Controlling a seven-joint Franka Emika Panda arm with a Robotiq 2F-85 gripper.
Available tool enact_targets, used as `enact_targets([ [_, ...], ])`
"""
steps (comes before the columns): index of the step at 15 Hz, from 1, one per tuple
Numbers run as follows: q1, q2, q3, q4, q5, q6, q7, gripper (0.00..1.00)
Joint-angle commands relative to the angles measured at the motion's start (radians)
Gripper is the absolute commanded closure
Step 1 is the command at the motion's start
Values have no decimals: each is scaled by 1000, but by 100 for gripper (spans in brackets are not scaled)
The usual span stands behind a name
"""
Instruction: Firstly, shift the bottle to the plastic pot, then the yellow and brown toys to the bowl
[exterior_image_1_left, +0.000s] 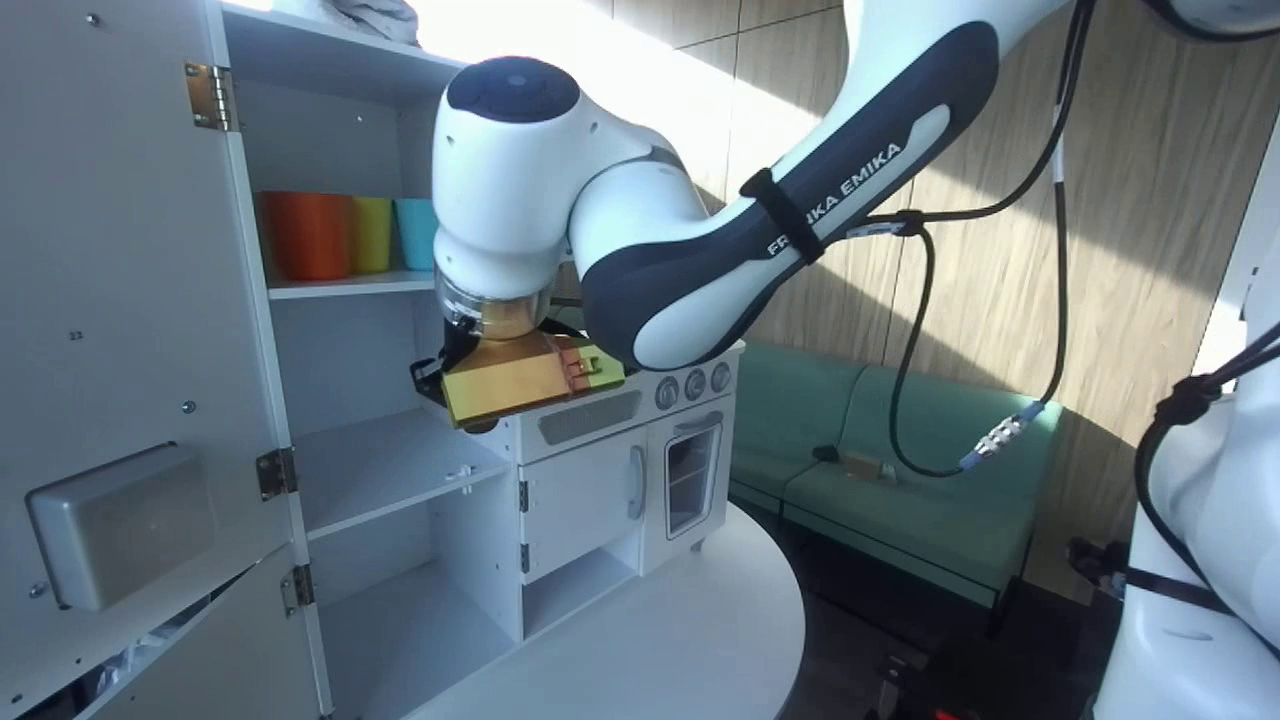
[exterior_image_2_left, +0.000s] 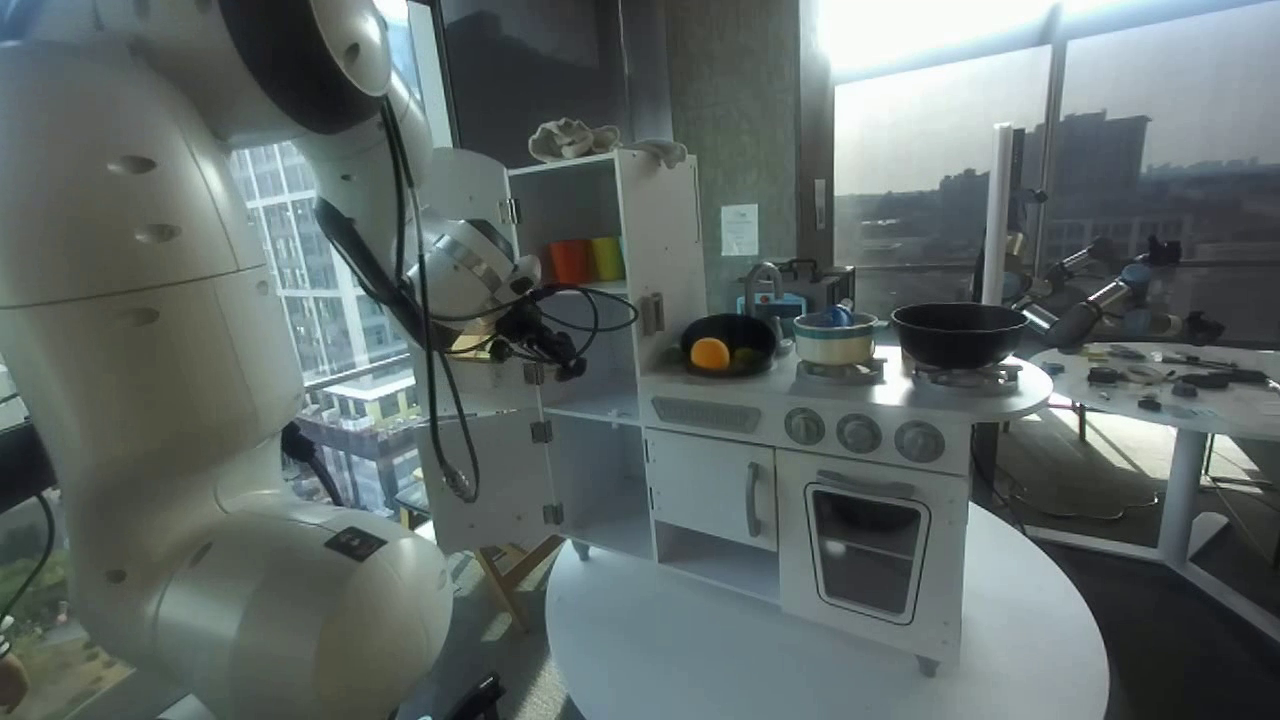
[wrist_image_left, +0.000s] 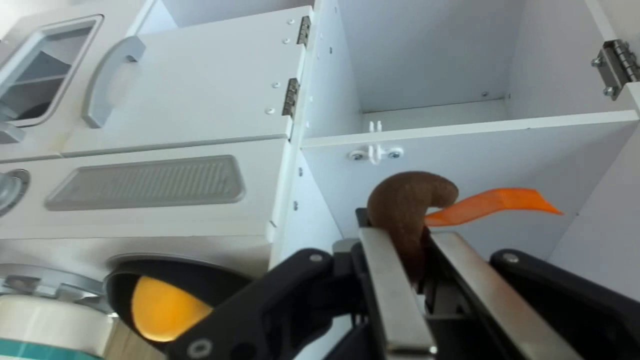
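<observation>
Although exterior views leave grip unclear, wrist view shows end effector (wrist_image_left: 406, 231) narrow, clasping brown toy (wrist_image_left: 397, 207); orange strip (wrist_image_left: 500, 201) projects just beside it. Yellow toy (exterior_image_2_left: 711, 353) in bowl (exterior_image_2_left: 742, 326), seen in wrist view and in an exterior view; bottle (exterior_image_2_left: 838, 316) inside plastic pot (exterior_image_2_left: 834, 349), apparent in latter only. Orange cup (exterior_image_1_left: 308, 236) on shelf (exterior_image_1_left: 350, 288) in both exterior views.

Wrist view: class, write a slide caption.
Gripper holds a brown toy; the yellow toy lies in the black bowl.

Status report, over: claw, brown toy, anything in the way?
Claw shut on brown toy. Not yet in black bowl; yellow toy is. Cupboard wall possibly in the way of the bowl.
</observation>
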Motion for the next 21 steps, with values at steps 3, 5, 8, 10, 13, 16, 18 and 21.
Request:
enact_targets([
  [3,-40,-258,-28,-100,147,-127,-18,84],
  [5,-79,-317,-45,-92,137,-157,-34,84],
  [8,-139,-369,-80,-64,111,-150,-79,84],
  [10,-180,-370,-115,-32,99,-113,-136,85],
  [13,-230,-334,-173,26,118,-39,-243,84],
  [16,-267,-257,-226,95,160,51,-364,85],
  [18,-278,-194,-250,136,210,102,-450,85],
  [21,-286,-104,-265,177,315,171,-578,85],
])
